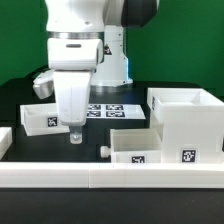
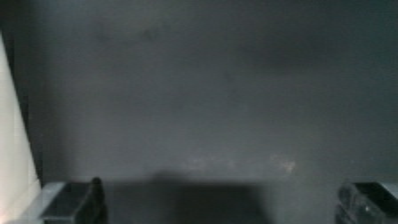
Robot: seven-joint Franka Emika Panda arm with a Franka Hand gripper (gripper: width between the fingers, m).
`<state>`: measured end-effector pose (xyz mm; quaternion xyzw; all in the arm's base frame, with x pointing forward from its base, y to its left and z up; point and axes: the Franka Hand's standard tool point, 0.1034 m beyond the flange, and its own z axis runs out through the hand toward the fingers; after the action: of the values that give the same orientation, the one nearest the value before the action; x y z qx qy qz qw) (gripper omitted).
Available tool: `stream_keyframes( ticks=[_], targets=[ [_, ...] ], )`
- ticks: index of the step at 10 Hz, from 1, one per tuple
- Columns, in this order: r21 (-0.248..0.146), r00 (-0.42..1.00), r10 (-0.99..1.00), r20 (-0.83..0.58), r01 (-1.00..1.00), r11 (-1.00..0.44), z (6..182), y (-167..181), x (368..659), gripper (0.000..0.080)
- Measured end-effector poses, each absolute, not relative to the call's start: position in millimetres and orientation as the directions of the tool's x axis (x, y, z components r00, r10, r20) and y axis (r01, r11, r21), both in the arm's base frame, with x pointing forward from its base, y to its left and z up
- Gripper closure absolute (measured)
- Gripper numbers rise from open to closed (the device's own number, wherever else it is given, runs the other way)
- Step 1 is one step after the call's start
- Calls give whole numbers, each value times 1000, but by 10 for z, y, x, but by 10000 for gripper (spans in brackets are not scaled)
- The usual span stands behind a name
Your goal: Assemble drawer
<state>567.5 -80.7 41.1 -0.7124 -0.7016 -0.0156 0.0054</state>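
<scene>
Hovering above bare table (image 2: 214, 100), pincer (image 1: 73, 134) spread wide, empty. Near tray (image 1: 134, 150) partly slotted into the case; far tray (image 1: 40, 118) still loose.

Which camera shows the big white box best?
The exterior view: the large case stands nearly whole on its right. The wrist view shows only dark table, the gripper and a white edge I can't name.
</scene>
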Motion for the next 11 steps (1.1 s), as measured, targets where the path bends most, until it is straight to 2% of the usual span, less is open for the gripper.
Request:
stream_keyframes(
  ticks=[1,2,3,4,6,7,11],
  targets=[
    [31,20,999,31,999,-21,387,-782,5689,151],
    [30,18,999,32,999,-19,364,-763,5689,151],
    [79,12,1000,27,997,-14,368,-774,5755,151],
    [150,-21,1000,12,988,19,361,-798,5777,151],
    [226,-30,1000,-6,974,31,344,-850,5744,151],
    [211,-30,1000,-5,977,31,332,-844,5726,151],
    [217,31,999,15,976,-34,281,-539,5850,151]
  ],
)
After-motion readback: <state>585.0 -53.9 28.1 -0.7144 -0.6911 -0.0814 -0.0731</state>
